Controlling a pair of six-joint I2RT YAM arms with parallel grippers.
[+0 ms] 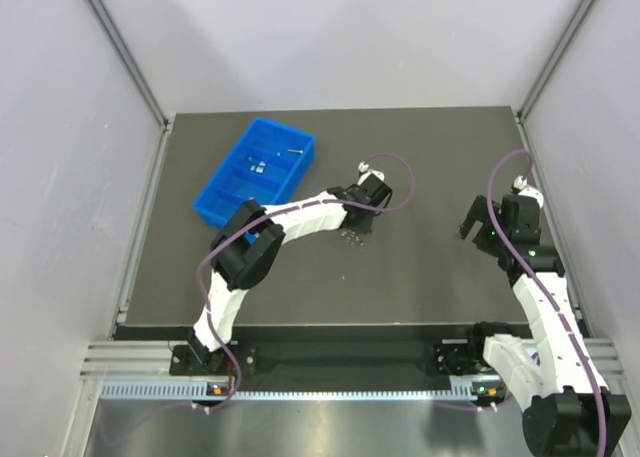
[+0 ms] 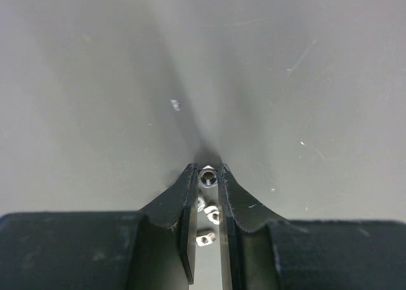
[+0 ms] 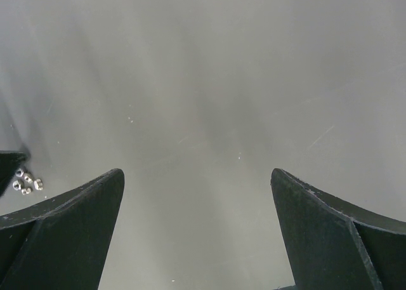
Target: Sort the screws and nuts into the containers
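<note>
**Left end effector** [image 2: 207, 173]: jaws drawn narrow, tips pinching one small silver-grey metal nut [image 2: 207, 176] close to the desk; several loose silver-grey nuts [image 2: 212, 214] lie just behind the tips, in the slot between the fingers; in the top view this cluster sits near the desk's middle, well apart from the bright blue rectangular plastic tray [image 1: 212, 203] at the far left.

**Right end effector** [image 3: 196, 176]: jaws spread wide, holding nothing, above bare desk on the right side; the nut cluster shows at the left edge of its own view.

**Surroundings:** dark grey matte desk [image 1: 430, 157], faintly scratched; pale grey walls on three sides; a metal rail [image 1: 130, 362] runs along the near edge.

**Limits of view:** the tray's compartments hold small silver pieces, too small to tell screws from nuts; the left arm's elbow hides the tray's near corner; whether the pinched nut touches the desk cannot be told.
</note>
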